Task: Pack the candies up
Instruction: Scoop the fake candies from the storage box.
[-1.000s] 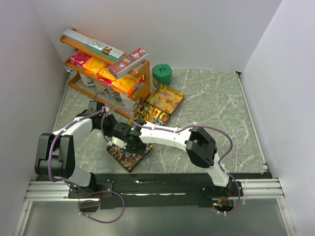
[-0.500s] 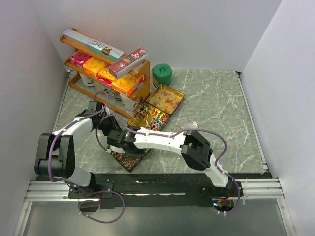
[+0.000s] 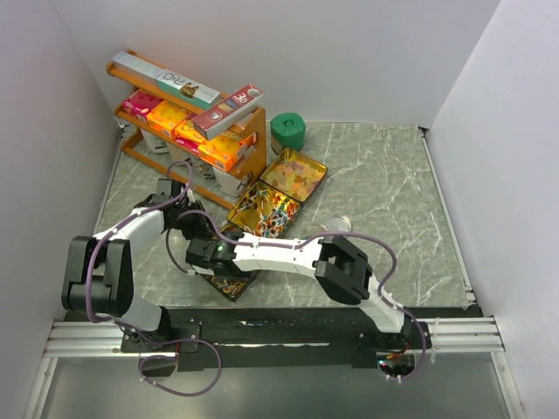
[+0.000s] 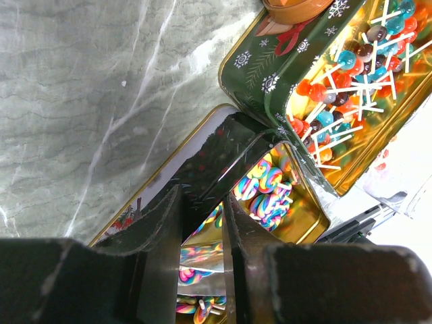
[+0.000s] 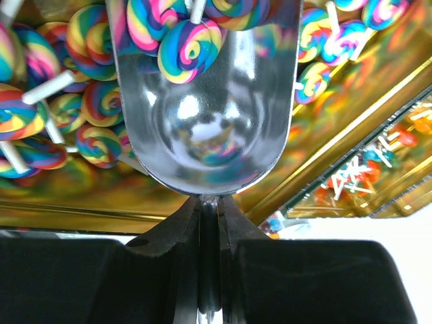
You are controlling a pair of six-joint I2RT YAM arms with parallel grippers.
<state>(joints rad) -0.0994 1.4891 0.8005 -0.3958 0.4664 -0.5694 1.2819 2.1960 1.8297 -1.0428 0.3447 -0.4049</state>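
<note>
The candies are swirl lollipops lying in a dark tin with a gold inside, at the near left. My right gripper is shut on the handle of a shiny metal scoop. The scoop's mouth is pushed into the pile, and several lollipops rest in it. My left gripper is shut on the tin's far wall, one finger outside and one inside. In the top view the two grippers meet over this tin, left gripper and right gripper. The scoop is hidden there.
A second tin of red and blue lollipops touches the first. Beyond it stands a gold tin of orange-yellow sweets. A wooden rack of cardboard boxes stands at the back left, a green lidded pot beside it. White walls close in both sides.
My right arm has turned the scoop in the near tin. The left arm and the tins have stayed put.
</note>
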